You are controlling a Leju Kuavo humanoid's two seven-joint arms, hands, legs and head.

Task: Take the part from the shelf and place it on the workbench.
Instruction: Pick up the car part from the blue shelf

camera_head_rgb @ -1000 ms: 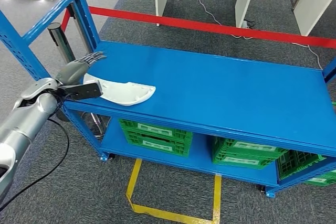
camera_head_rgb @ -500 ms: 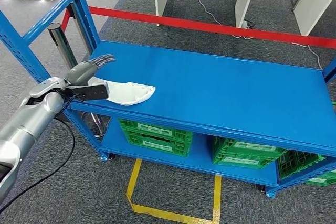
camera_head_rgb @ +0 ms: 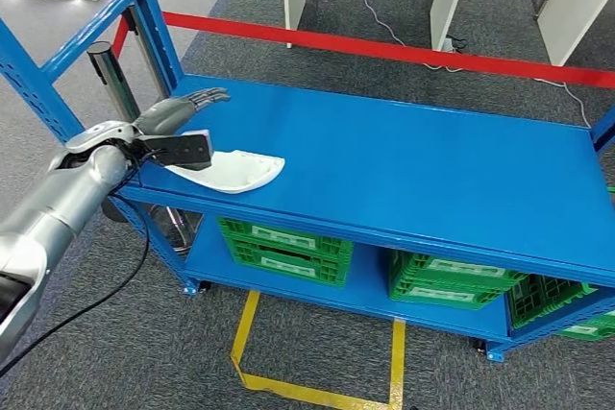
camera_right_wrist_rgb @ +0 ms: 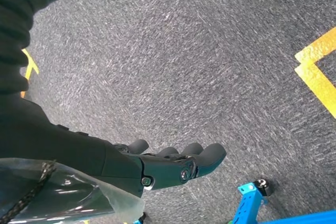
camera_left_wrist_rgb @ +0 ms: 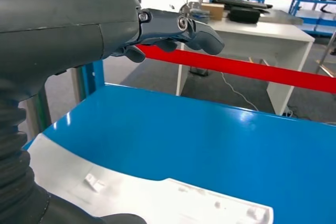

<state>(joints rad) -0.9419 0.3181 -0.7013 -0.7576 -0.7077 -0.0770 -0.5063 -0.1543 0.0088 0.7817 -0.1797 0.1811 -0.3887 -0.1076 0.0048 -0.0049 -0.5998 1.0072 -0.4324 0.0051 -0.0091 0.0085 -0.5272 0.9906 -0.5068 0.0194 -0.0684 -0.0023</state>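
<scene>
- The white part (camera_head_rgb: 232, 171) lies flat on the blue shelf (camera_head_rgb: 406, 160), near its left end.
- The left hand (camera_head_rgb: 173, 122) hovers over the part's left end, fingers spread, holding nothing.
- The right hand (camera_right_wrist_rgb: 174, 166) hangs above the carpet (camera_right_wrist_rgb: 222, 51), fingers loose, holding nothing.

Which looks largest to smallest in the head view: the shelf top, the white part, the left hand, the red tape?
1. Shelf top, by far.
2. Red tape, long but thin.
3. White part and left hand look alike in size; the hand covers one end of the part, so I do not rank them.
</scene>
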